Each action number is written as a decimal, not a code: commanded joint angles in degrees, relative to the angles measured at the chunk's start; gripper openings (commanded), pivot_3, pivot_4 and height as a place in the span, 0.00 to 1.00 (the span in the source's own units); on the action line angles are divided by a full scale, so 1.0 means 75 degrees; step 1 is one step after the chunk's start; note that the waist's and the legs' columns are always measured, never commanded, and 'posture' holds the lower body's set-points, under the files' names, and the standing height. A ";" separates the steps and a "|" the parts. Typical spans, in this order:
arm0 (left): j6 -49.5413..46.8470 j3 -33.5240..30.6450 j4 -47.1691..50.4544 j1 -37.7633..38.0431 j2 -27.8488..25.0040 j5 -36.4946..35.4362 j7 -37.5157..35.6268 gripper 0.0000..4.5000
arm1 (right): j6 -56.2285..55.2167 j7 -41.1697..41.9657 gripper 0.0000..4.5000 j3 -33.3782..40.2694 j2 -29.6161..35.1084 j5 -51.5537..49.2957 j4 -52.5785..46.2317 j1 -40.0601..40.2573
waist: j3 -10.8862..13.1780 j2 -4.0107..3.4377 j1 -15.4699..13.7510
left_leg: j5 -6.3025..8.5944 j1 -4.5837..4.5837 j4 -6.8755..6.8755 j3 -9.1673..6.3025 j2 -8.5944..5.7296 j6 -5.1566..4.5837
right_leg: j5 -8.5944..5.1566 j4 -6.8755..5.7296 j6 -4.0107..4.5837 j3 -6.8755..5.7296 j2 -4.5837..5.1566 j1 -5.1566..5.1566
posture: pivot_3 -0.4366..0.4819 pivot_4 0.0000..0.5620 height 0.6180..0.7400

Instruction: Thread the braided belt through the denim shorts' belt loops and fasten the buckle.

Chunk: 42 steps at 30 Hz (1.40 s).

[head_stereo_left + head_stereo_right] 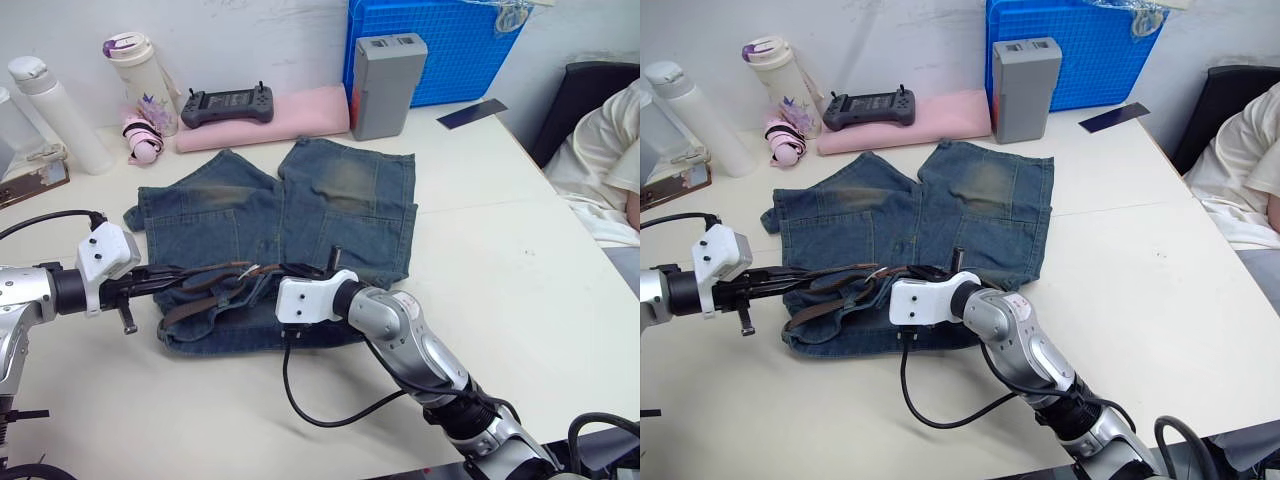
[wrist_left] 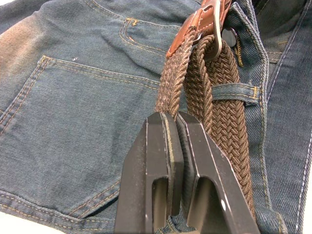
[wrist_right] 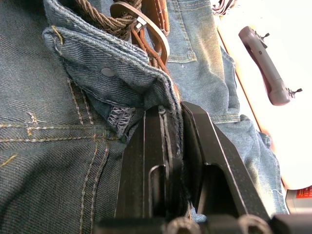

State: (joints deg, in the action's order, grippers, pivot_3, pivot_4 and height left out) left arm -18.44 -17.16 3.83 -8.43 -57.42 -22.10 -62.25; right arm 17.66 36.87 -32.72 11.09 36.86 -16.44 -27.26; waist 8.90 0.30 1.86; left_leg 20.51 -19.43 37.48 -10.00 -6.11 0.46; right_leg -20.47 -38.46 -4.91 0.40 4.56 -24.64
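Braided belt (image 2: pixel 214 97) lies along the waistband of the denim shorts (image 1: pixel 300 210), at their edge nearest the robot, w/ one belt loop (image 2: pixel 234 91) crossing it in the left wrist view. Tan leather end and buckle (image 3: pixel 146 24) sit bunched by the fly.

Left gripper (image 2: pixel 175 124): fingers pinched tight on a belt strand, about 9 o'clock of the shorts. Right gripper (image 3: pixel 173 122): clamped on the folded waistband denim, approx 6 o'clock.

Judgement: mid-threading/fastening. To do well, keep right gripper holding the waistband up, pull the strap w/ left along the waistband line, not upward, so the loop doesn't bunch. Risk: the shorts dragging across the table (image 1: pixel 500 250).
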 commanded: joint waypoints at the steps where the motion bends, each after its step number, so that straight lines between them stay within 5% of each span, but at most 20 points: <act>1: 0.0191 -0.0111 0.0112 -0.0037 -0.0226 0.0102 -0.0104 0.00 | 0.0008 -0.0142 0.04 0.0064 -0.0104 0.0017 -0.0133 -0.0074 | 0.0000 0.0000 0.0001 | 0.0000 0.0000 0.0000 0.0000 0.0000 0.0000 | 0.0000 -0.0001 0.0000 0.0001 0.0000 0.0000 | 0.48 0.27 0.89; 12: 0.1257 0.0339 -0.0032 -0.0188 -0.0345 0.0872 -0.0161 0.00 | 0.0059 -0.0164 0.04 0.0076 -0.0130 0.0022 -0.0174 -0.0028 | 0.0000 0.0000 0.0001 | 0.0001 0.0000 0.0003 0.0002 0.0000 0.0000 | 0.0000 -0.0001 0.0000 0.0001 0.0000 0.0000 | 0.48 0.27 0.89; 25: 0.1304 0.0550 0.0272 -0.0156 0.0019 0.0691 -0.0128 0.00 | -0.0015 -0.0254 0.04 0.0097 -0.0154 -0.0014 -0.0096 -0.0073 | 0.0000 0.0000 0.0000 | 0.0002 0.0000 0.0005 0.0005 0.0000 -0.0001 | 0.0000 -0.0006 0.0000 0.0003 -0.0001 -0.0001 | 0.48 0.27 0.89; 42: 0.1044 0.1740 -0.0320 -0.1088 0.1671 0.0874 0.0433 0.00 | -0.0040 0.0293 0.04 -0.0022 0.0111 -0.0227 -0.0082 -0.0116 | -0.0003 0.0004 -0.0015 | 0.0019 -0.0016 0.0066 0.0007 -0.0001 -0.0005 | 0.0000 -0.0031 0.0000 0.0002 -0.0003 0.0001 | 0.48 0.27 0.89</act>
State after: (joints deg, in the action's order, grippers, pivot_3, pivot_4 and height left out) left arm -11.39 -7.41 3.36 -14.10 -47.31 -16.37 -59.38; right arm 17.45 36.64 -32.75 11.15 36.01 -15.39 -27.52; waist 8.88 0.33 1.74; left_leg 20.65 -19.56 37.98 -9.95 -6.13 0.42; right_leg -20.47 -38.70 -4.92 0.41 4.54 -24.64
